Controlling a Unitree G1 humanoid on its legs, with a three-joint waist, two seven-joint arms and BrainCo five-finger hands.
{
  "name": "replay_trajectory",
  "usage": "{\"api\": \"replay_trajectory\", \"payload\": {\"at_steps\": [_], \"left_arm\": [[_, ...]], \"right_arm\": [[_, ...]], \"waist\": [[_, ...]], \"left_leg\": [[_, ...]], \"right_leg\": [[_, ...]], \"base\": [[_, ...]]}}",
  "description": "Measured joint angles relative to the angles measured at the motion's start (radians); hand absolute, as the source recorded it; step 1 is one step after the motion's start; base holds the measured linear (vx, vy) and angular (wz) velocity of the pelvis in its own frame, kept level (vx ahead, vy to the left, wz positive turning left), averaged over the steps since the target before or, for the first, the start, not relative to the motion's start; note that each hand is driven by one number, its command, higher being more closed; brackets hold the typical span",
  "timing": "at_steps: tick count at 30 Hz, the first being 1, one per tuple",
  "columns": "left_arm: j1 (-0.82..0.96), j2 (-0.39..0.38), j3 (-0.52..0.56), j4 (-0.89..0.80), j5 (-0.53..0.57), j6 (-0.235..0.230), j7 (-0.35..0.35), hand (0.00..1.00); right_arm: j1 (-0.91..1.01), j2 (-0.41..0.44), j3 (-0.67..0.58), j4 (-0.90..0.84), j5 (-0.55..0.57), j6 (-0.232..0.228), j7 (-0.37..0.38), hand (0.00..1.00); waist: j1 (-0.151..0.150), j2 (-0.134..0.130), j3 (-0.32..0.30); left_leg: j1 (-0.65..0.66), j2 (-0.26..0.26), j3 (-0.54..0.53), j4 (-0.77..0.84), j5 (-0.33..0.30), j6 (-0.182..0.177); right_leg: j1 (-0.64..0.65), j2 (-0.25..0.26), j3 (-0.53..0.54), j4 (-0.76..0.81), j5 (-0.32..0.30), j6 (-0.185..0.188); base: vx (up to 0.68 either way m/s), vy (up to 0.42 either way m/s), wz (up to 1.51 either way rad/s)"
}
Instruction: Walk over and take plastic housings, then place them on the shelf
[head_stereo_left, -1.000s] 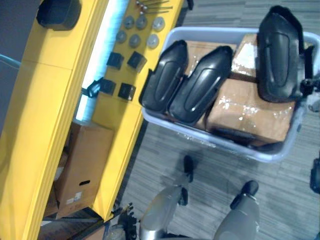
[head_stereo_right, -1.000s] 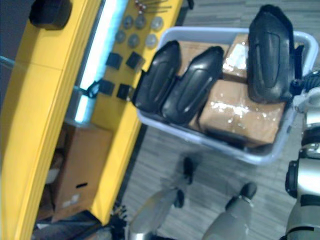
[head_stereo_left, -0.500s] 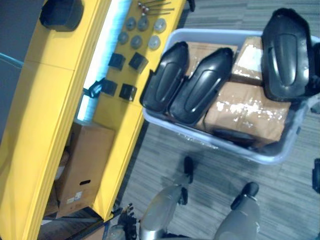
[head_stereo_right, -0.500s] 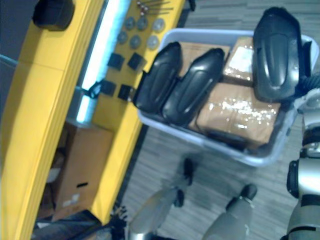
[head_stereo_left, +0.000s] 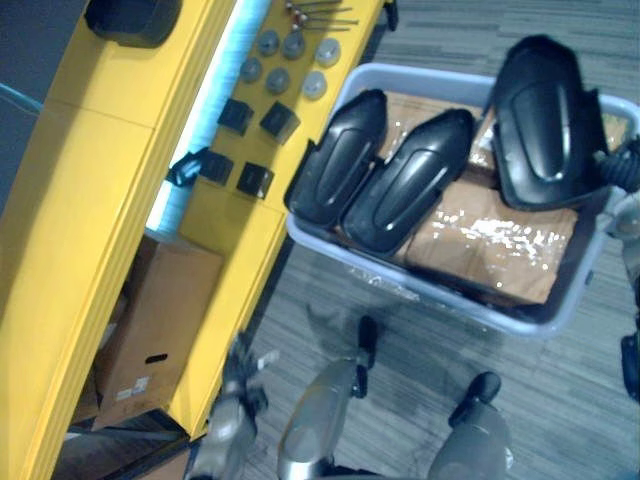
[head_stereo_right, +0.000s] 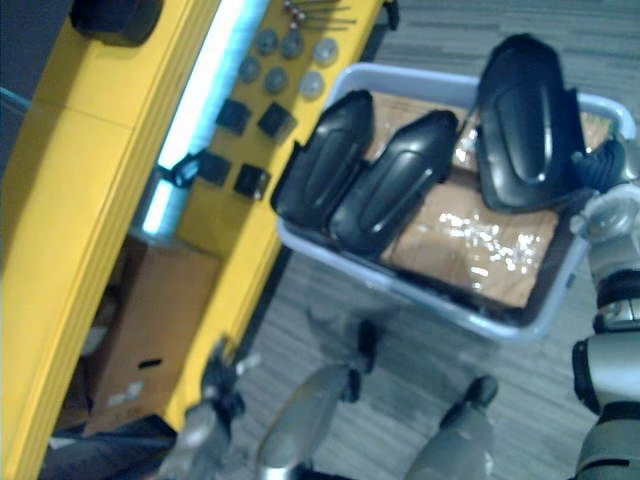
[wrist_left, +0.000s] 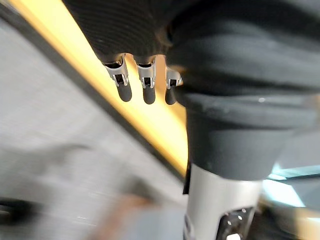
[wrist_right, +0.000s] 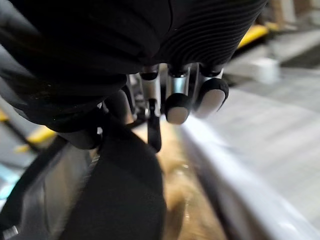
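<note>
1. On my left a yellow shelf (head_stereo_left: 110, 200) runs slantwise across the room. Small black square parts (head_stereo_left: 260, 120), grey discs (head_stereo_left: 285, 60) and thin pins (head_stereo_left: 320, 12) lie on its board. A dark rounded piece (head_stereo_left: 135, 15) sits at its far left end. Under the shelf stands a cardboard box (head_stereo_left: 150, 320), and the floor (head_stereo_left: 420, 330) is grey striped carpet.
2. My left hand (head_stereo_left: 238, 388) hangs low by the shelf's near edge. Its fingers (wrist_left: 145, 85) are straight and relaxed, with nothing in them.
3. Just beside the shelf's right edge is a pale grey bin (head_stereo_left: 400, 282) packed with brown cartons (head_stereo_left: 500, 250).
4. Two plastic housings, the first housing (head_stereo_left: 340, 170) and the second housing (head_stereo_left: 410, 195), lie side by side and touching. They lean over the bin's left edge on top of the cartons.
5. A third housing (head_stereo_left: 535, 120) stands tilted above the cartons at the bin's far right corner.
6. My right hand (head_stereo_right: 600, 170) is at the bin's right edge, against that third housing. Its fingers (wrist_right: 177, 102) are curled down over the housing's edge and grip it, with the bin's pale rim just beside them.
</note>
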Motion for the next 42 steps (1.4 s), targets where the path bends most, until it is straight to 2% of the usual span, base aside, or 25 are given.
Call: {"api": "replay_trajectory", "payload": {"at_steps": [2,8,10,13,17,19,23,26,28,30,31,33,34,35,36,38,39,42], "left_arm": [[-0.003,-0.003,0.011,-0.021,0.008,-0.015,0.037,0.0],[-0.022,-0.005,0.077,-0.116,0.016,-0.043,0.095,0.0],[-0.024,-0.005,0.078,-0.168,0.023,-0.045,0.11,0.0],[-0.026,-0.004,0.096,-0.275,0.096,-0.052,0.125,0.0],[-0.01,0.003,0.104,-0.405,0.171,-0.048,0.133,0.0],[0.007,0.036,0.103,-0.486,0.224,-0.033,0.145,0.0],[0.005,0.076,0.106,-0.569,0.342,-0.004,0.198,0.0],[0.004,0.073,0.103,-0.645,0.45,0.004,0.242,0.0],[0.004,0.073,0.09,-0.675,0.485,0.027,0.237,0.0],[0.001,0.071,0.051,-0.688,0.484,0.052,0.201,0.0],[-0.001,0.071,-0.004,-0.688,0.48,0.087,0.144,0.0],[-0.012,0.067,-0.066,-0.688,0.461,0.144,0.064,0.0],[-0.024,0.062,-0.103,-0.685,0.435,0.177,0.02,0.0],[-0.047,0.047,-0.16,-0.675,0.402,0.238,-0.049,0.0],[-0.061,0.038,-0.181,-0.661,0.389,0.26,-0.072,0.0],[-0.123,0.019,-0.249,-0.587,0.348,0.335,-0.123,0.0],[-0.133,0.014,-0.257,-0.567,0.345,0.347,-0.13,0.0],[-0.173,-0.015,-0.266,-0.495,0.213,0.395,-0.167,0.0]], "right_arm": [[0.014,0.022,0.003,-0.007,-0.003,-0.007,-0.019,1.0],[0.05,0.062,0.003,-0.044,-0.014,0.0,-0.106,1.0],[0.076,0.076,0.001,-0.077,-0.02,0.005,-0.14,1.0],[0.13,0.106,-0.012,-0.164,-0.029,0.024,-0.197,1.0],[0.228,0.173,-0.114,-0.294,-0.044,0.046,-0.261,1.0],[0.297,0.219,-0.151,-0.382,-0.061,0.051,-0.295,1.0],[0.399,0.296,-0.213,-0.499,-0.083,0.067,-0.348,1.0],[0.512,0.368,-0.282,-0.603,-0.099,0.084,-0.404,1.0],[0.583,0.416,-0.312,-0.676,-0.104,0.086,-0.449,1.0],[0.607,0.438,-0.314,-0.733,-0.135,0.087,-0.477,1.0],[0.629,0.452,-0.314,-0.774,-0.161,0.083,-0.497,1.0],[0.632,0.463,-0.313,-0.804,-0.185,0.073,-0.499,1.0],[0.632,0.467,-0.312,-0.816,-0.193,0.061,-0.502,1.0],[0.632,0.476,-0.312,-0.834,-0.208,0.038,-0.509,1.0],[0.632,0.482,-0.311,-0.843,-0.21,0.03,-0.512,1.0],[0.632,0.503,-0.299,-0.851,-0.221,-0.01,-0.514,1.0],[0.633,0.507,-0.291,-0.851,-0.225,-0.019,-0.515,1.0],[0.656,0.515,-0.263,-0.886,-0.258,-0.062,-0.514,1.0]], "waist": [[-0.012,-0.022,0.016],[-0.015,-0.092,0.066],[-0.021,-0.104,0.074],[-0.045,-0.127,0.089],[-0.062,-0.153,0.098],[-0.083,-0.185,0.096],[-0.095,-0.244,0.08],[-0.104,-0.296,0.031],[-0.11,-0.319,-0.041],[-0.127,-0.321,-0.065],[-0.131,-0.323,-0.108],[-0.131,-0.323,-0.136],[-0.139,-0.324,-0.148],[-0.143,-0.325,-0.165],[-0.147,-0.325,-0.171],[-0.153,-0.326,-0.185],[-0.156,-0.326,-0.195],[-0.178,-0.319,-0.218]], "left_leg": [[0.001,0.009,0.0,0.029,-0.02,0.0],[0.011,0.034,-0.004,0.059,-0.04,-0.007],[0.032,0.034,-0.001,0.057,-0.041,-0.009],[0.071,0.04,0.004,0.051,-0.042,-0.009],[0.136,0.052,0.022,0.01,-0.04,-0.012],[0.185,0.059,0.036,-0.02,-0.035,-0.019],[0.249,0.074,0.063,-0.069,-0.024,-0.034],[0.303,0.075,0.075,-0.137,-0.005,-0.043],[0.319,0.075,0.082,-0.173,0.006,-0.047],[0.363,0.075,0.088,-0.196,0.007,-0.047],[0.384,0.073,0.101,-0.214,0.007,-0.047],[0.41,0.071,0.12,-0.233,0.009,-0.045],[0.422,0.069,0.124,-0.243,0.012,-0.044],[0.443,0.066,0.139,-0.268,0.021,-0.044],[0.454,0.064,0.144,-0.279,0.025,-0.042],[0.499,0.061,0.174,-0.34,0.048,-0.042],[0.506,0.059,0.18,-0.354,0.053,-0.042],[0.529,0.057,0.199,-0.389,0.065,-0.039]], "right_leg": [[0.016,0.009,0.0,-0.004,0.0,0.0],[0.045,0.035,-0.005,-0.012,-0.005,-0.01],[0.067,0.036,-0.005,-0.019,-0.005,-0.01],[0.115,0.041,-0.007,-0.036,-0.004,-0.011],[0.169,0.061,0.001,-0.081,0.013,-0.017],[0.207,0.071,0.01,-0.109,0.021,-0.017],[0.243,0.089,0.03,-0.14,0.028,-0.023],[0.275,0.097,0.031,-0.172,0.035,-0.025],[0.278,0.101,0.032,-0.193,0.044,-0.026],[0.317,0.105,0.035,-0.213,0.058,-0.033],[0.328,0.105,0.046,-0.227,0.066,-0.03],[0.339,0.105,0.061,-0.24,0.078,-0.029],[0.347,0.104,0.063,-0.247,0.083,-0.029],[0.349,0.103,0.079,-0.251,0.088,-0.031],[0.351,0.102,0.085,-0.252,0.09,-0.03],[0.361,0.103,0.105,-0.26,0.093,-0.028],[0.361,0.104,0.113,-0.267,0.093,-0.027],[0.365,0.106,0.118,-0.283,0.096,-0.022]], "base": [[0.01,0.009,-0.05],[0.0,-0.008,-0.03],[0.0,0.0,0.0],[0.01,-0.001,0.03],[0.0,-0.023,-0.13],[0.02,-0.045,-0.17],[0.05,-0.069,-0.19],[0.05,-0.05,-0.07],[0.1,-0.029,-0.07],[0.1,0.002,-0.08],[0.05,0.031,-0.23],[0.05,0.031,-0.23],[-0.01,0.036,-0.2],[-0.02,0.038,-0.2],[-0.03,0.043,-0.24],[-0.06,0.028,-0.3],[-0.07,0.022,-0.35],[-0.04,0.011,-0.16]]}}
